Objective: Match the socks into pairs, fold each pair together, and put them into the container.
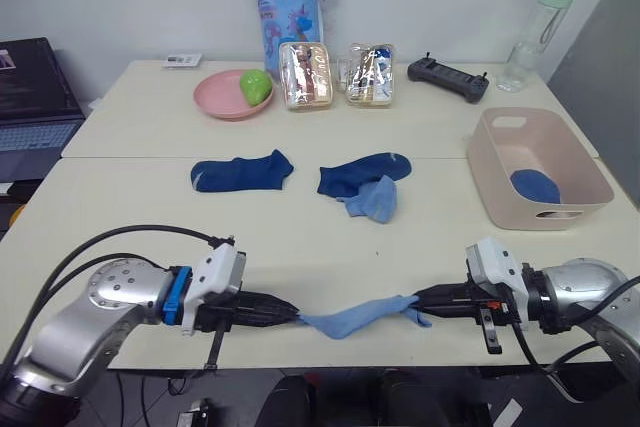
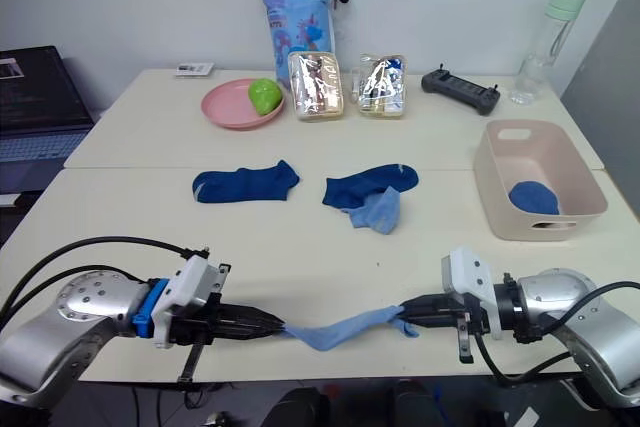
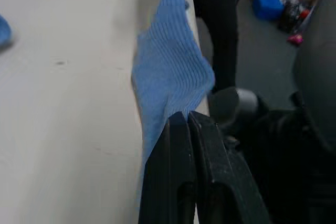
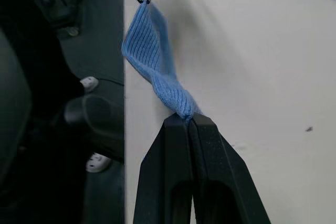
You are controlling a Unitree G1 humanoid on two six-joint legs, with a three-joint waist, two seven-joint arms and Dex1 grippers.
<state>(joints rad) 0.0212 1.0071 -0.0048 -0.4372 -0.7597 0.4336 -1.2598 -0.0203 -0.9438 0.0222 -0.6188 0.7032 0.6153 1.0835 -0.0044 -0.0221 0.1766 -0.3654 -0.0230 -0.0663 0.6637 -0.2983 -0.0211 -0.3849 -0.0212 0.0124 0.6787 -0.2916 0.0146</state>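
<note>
At the far side of the surface (image 1: pixel 140 127) stand a pink plate (image 1: pixel 226 97) with a green fruit (image 1: pixel 255 86), two clear snack boxes (image 1: pixel 305 75), a black controller (image 1: pixel 447 78) and a bottle (image 1: pixel 538 33).

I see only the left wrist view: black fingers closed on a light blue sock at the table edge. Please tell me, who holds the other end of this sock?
Observer: The right gripper holds it, shut on the other end of the light blue sock. The left gripper pinches the near end, so the sock hangs stretched between them at the front edge of the table.
Operator: Are other socks still on the table?
Observer: Yes. One dark blue sock lies alone; a second dark blue sock lies partly under another light blue sock.
Operator: Is the container empty?
Observer: No. The pink container already holds a folded blue bundle.
</note>
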